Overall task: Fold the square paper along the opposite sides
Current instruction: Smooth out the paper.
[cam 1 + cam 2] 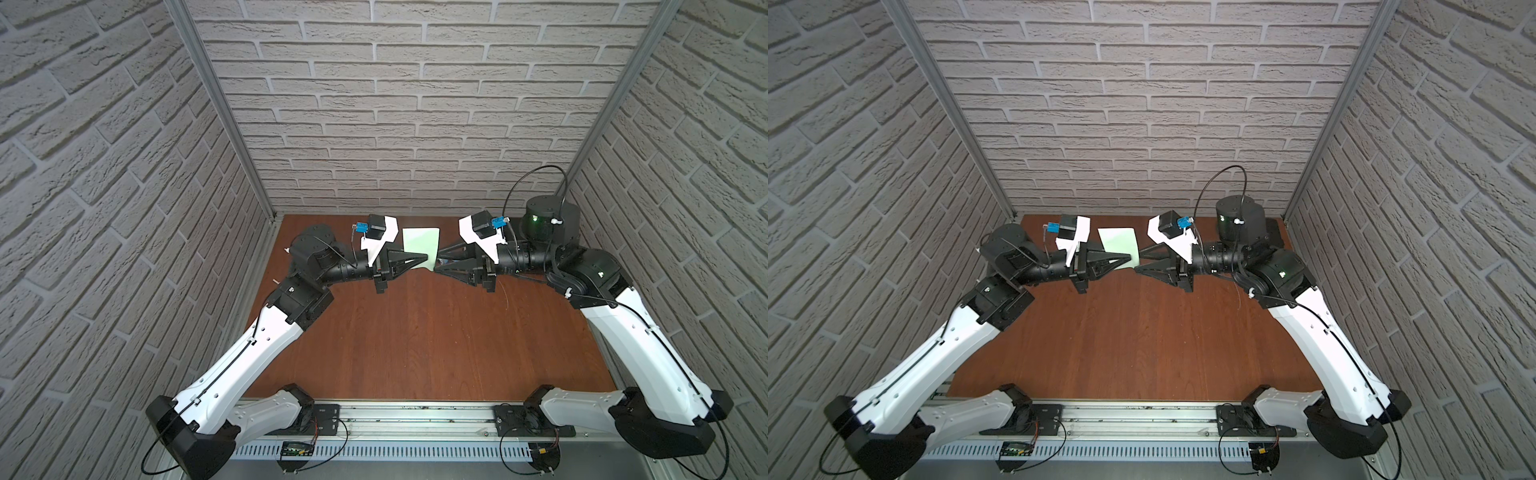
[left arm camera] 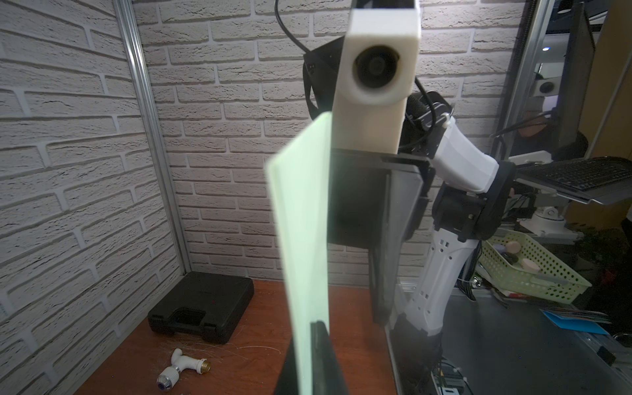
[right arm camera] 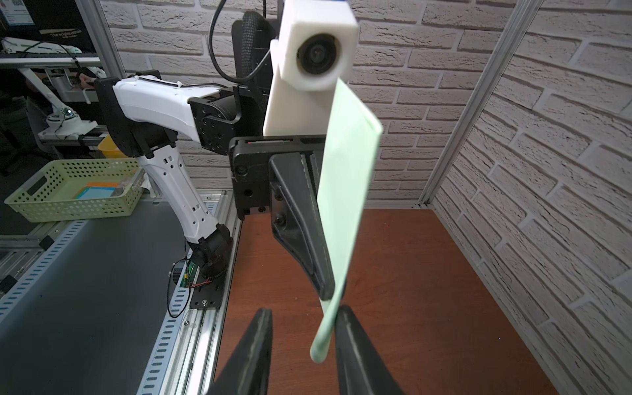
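The square paper, pale mint green, hangs in the air above the back of the table between the two arms. My left gripper is shut on the paper, which stands edge-on in its wrist view with two layers showing. My right gripper is open. The paper's rounded, doubled-over edge hangs between the right fingers and rests against one finger; the other finger stands well apart from it. The left fingertip pinches the sheet just above.
The brown wooden table has brick-pattern walls on three sides. A black case and a white tap fitting lie at the back right corner. A black cylinder is part of the right arm. A green basket sits off the table.
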Available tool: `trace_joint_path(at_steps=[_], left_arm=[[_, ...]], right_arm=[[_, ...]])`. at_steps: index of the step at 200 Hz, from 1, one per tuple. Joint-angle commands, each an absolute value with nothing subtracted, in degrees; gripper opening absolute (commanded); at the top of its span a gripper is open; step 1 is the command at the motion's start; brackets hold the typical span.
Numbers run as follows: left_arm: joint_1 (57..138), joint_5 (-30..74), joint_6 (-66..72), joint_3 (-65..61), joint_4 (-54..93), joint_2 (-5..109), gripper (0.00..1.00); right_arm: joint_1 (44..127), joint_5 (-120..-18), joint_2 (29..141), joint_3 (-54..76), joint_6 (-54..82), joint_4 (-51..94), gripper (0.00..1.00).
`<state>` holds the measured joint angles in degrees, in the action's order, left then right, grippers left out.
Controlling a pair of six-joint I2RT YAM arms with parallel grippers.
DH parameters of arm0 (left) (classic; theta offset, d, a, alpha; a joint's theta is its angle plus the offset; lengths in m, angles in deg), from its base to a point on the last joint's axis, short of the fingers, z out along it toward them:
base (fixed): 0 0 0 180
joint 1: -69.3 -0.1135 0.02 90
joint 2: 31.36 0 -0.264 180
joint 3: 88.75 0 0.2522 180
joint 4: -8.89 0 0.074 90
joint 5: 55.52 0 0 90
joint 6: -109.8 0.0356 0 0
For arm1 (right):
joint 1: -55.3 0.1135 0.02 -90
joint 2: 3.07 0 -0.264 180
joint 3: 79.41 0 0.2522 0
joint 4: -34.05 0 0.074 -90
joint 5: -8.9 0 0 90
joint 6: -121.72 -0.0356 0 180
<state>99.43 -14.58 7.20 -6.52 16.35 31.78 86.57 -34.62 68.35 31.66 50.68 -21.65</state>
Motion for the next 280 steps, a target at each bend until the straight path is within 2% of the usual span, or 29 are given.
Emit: trace_joint_path(at_steps=[1, 97, 173, 208, 228, 242, 280], left_arm=[[98.97, -14.36, 7.87, -5.25, 14.92, 30.74, 0.0], [98.95, -15.78, 6.59, -6.24, 13.26, 30.27, 0.0], [98.92, -15.71, 6.88, -6.65, 13.51, 29.64, 0.0], [98.89, -15.45, 6.96, -6.53, 13.56, 29.7, 0.0], [98.86, -15.27, 7.05, -6.37, 13.61, 29.72, 0.0], [98.89, -15.18, 7.13, -6.27, 13.6, 29.64, 0.0], [98.91, -15.18, 7.05, -5.9, 13.68, 29.68, 0.0]], right_arm=[[86.54, -33.29, 67.33, 32.77, 51.41, -21.29, 0.33], [86.58, -35.58, 69.85, 33.83, 49.57, -19.27, 0.32], [86.57, -35.13, 70.27, 33.87, 48.85, -18.31, 0.03], [86.59, -34.46, 70.2, 33.34, 48.86, -18.43, 0.03], [86.59, -33.63, 70.06, 32.75, 48.81, -18.43, 0.21], [86.59, -33.28, 70.15, 32.0, 48.63, -18.15, 0.26], [86.56, -32.33, 70.59, 30.96, 48.24, -17.62, 0.24]])
